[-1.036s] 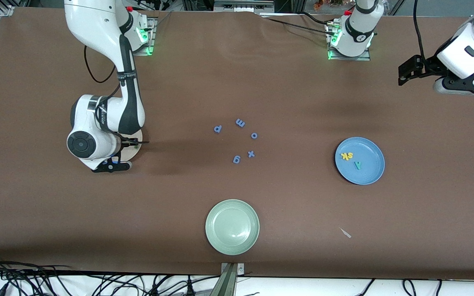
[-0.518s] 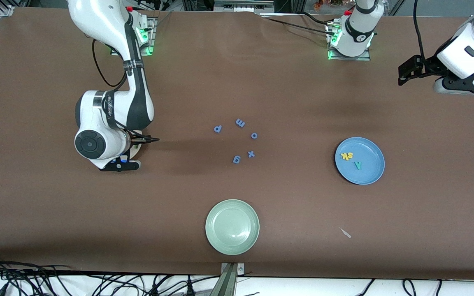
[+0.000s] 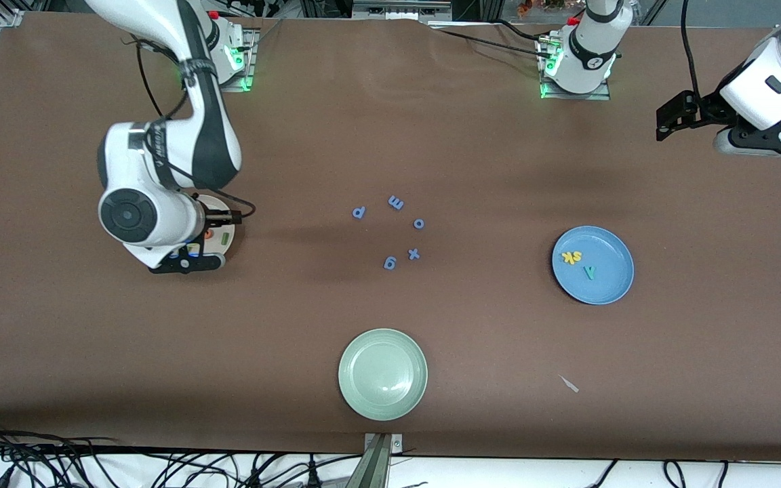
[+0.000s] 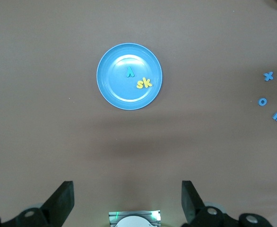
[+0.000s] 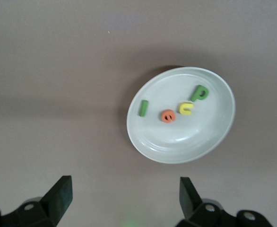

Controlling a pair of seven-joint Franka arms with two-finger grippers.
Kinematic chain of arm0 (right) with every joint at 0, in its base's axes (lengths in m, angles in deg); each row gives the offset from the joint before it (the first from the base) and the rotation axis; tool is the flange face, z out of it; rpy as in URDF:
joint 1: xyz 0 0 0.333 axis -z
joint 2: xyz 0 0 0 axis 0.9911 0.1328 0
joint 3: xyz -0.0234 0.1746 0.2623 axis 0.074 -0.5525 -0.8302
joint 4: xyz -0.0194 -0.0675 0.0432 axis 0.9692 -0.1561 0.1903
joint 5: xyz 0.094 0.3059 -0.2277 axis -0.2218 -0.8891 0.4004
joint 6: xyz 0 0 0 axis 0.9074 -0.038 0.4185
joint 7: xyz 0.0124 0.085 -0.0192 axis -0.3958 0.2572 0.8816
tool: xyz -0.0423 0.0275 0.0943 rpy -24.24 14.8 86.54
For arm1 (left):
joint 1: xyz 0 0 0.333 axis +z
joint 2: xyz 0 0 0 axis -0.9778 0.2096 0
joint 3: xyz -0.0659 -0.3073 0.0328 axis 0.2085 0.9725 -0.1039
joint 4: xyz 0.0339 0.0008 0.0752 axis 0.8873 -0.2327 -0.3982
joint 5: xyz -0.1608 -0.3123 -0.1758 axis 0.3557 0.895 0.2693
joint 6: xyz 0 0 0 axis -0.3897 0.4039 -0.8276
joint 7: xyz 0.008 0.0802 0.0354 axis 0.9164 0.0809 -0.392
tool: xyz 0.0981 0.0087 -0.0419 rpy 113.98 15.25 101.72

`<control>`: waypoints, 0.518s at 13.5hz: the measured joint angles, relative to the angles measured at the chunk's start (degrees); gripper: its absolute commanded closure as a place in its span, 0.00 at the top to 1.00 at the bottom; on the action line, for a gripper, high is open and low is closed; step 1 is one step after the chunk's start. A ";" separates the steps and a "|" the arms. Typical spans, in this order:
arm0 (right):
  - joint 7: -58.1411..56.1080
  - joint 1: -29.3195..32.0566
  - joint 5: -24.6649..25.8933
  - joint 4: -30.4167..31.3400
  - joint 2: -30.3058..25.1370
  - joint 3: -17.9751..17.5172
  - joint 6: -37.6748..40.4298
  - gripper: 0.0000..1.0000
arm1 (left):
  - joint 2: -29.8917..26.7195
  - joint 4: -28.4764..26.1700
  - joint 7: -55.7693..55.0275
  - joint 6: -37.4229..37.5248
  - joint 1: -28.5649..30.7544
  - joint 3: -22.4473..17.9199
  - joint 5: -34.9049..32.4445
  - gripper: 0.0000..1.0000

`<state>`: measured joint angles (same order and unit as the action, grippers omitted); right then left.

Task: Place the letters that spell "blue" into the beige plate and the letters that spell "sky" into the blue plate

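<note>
- Brown table point(image 3: 431, 122) carries three plates and loose foam letters.
- Beige plate point(image 5: 209, 142), under the right arm, holds green b point(image 5: 199, 92), yellow u point(image 5: 186, 108), orange e point(image 5: 168, 116) and the dark-green l point(image 5: 142, 108) in a loose row.
- Blue plate point(image 3: 611, 285), toward the left arm's end, holds yellow s point(image 4: 141, 84) and k point(image 4: 147, 82) touching, readable as "sk", and the teal y point(image 4: 129, 72) beside them.
- Right gripper point(image 5: 124, 196) hangs over the beige plate, jaws wide, empty.
- Left gripper point(image 4: 127, 201) waits above the open table, jaws wide, empty.
</note>
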<state>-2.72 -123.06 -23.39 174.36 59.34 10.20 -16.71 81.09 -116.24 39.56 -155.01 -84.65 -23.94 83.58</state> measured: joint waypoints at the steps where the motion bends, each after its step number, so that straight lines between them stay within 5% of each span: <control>1: 0.15 5.99 3.00 0.00 -2.53 -6.07 0.40 1.00 | 0.00 0.00 0.00 0.05 0.00 0.00 0.00 1.00; 4: 0.05 19.31 7.16 0.04 -8.37 -17.53 2.10 1.00 | 0.01 0.00 0.00 0.14 0.00 0.00 0.00 1.00; 7: 0.03 24.77 7.87 0.05 -13.51 -21.25 3.05 1.00 | 0.01 0.00 0.00 0.17 0.00 0.01 0.00 1.00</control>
<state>-2.69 -98.28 -15.52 174.41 45.82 -11.04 -13.66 81.09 -116.24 39.56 -154.84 -84.65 -23.94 83.58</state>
